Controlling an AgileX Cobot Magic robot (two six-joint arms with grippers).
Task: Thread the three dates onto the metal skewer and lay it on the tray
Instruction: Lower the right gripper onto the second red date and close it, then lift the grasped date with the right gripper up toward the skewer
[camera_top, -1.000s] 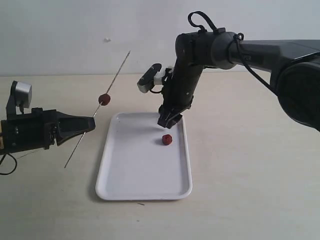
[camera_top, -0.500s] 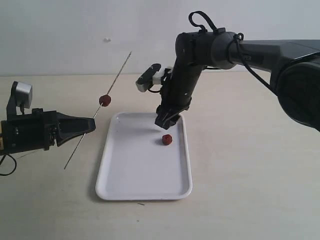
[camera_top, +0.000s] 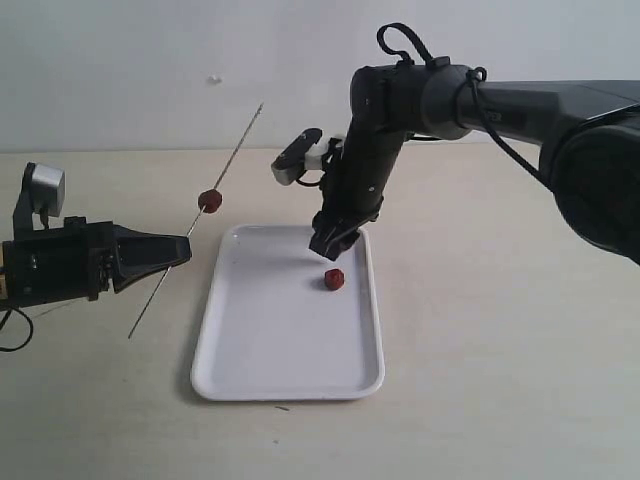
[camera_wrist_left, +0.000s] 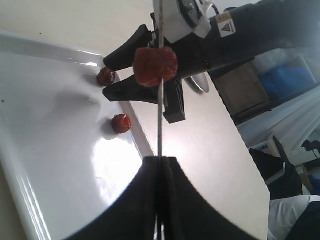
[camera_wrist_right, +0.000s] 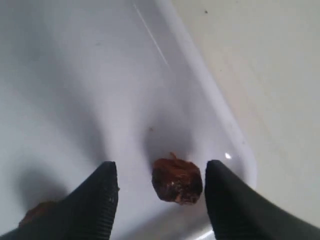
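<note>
Beige tabletop (camera_top: 500, 380) carried the white tray (camera_top: 285, 350) at lower centre. Over its upper right corner stood the right gripper (camera_top: 334, 243), jaws apart. At left, the left gripper (camera_top: 184, 249) was clamped on the slanted metal skewer (camera_top: 232, 155). 1 red date (camera_top: 209, 200) sat threaded on it, 1 dark date (camera_wrist_right: 177, 180) lay in the tray between the right jaws, and a 3rd date (camera_top: 334, 279) lay just below them.

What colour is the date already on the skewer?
Reddish-brown; the date on the skewer shows best in the left wrist view.
</note>
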